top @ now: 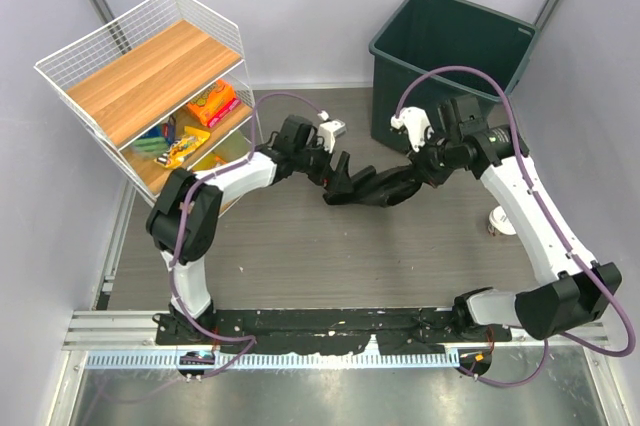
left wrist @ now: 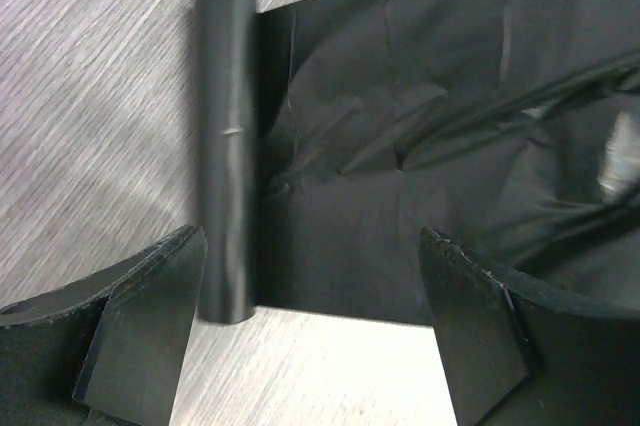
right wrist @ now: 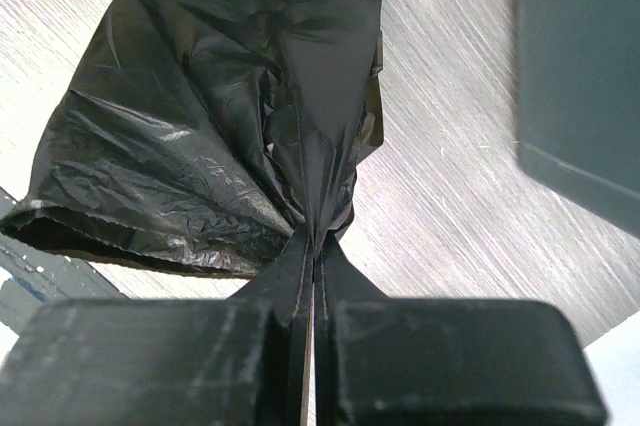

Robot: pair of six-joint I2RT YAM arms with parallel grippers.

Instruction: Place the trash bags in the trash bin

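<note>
**Left of the left gripper:** A white wire shelf rack (top: 150,86) with wooden boards stands well off to that gripper's left. Colourful snack packets (top: 210,103) lie on its lower shelves.

**Left gripper (top: 337,182):** The jaws stand wide apart and hold nothing. From the wrist camera, the left gripper (left wrist: 310,336) hangs over the grey wood-grain worktop (top: 300,246) with one finger on each side of the trash bags (left wrist: 400,146). The tight black roll (left wrist: 225,146) lies on the worktop just inside one finger (left wrist: 140,336). Whether the roll touches that finger cannot be told. A flat glossy sheet runs off the roll and passes between the fingers to the far side.

**Between the grippers:** The trash bags (top: 375,186) stretch as one dark crinkled length from the left gripper across to the right gripper.

**Right gripper (top: 428,168):** The jaws are fully closed. From the wrist camera, the right gripper (right wrist: 312,276) pinches a gathered fold of the trash bags (right wrist: 200,126), and the plastic fans out wrinkled from the fingertips down to the worktop.

**Beyond the right gripper:** The dark grey-green trash bin (top: 450,46) stands upright just behind this gripper, apart from the bags. Its wall (right wrist: 580,66) fills the upper right of the wrist view. No part of the bags lies inside it. A small white object (top: 500,221) sits on the worktop beside the right arm; what it is cannot be told.
</note>
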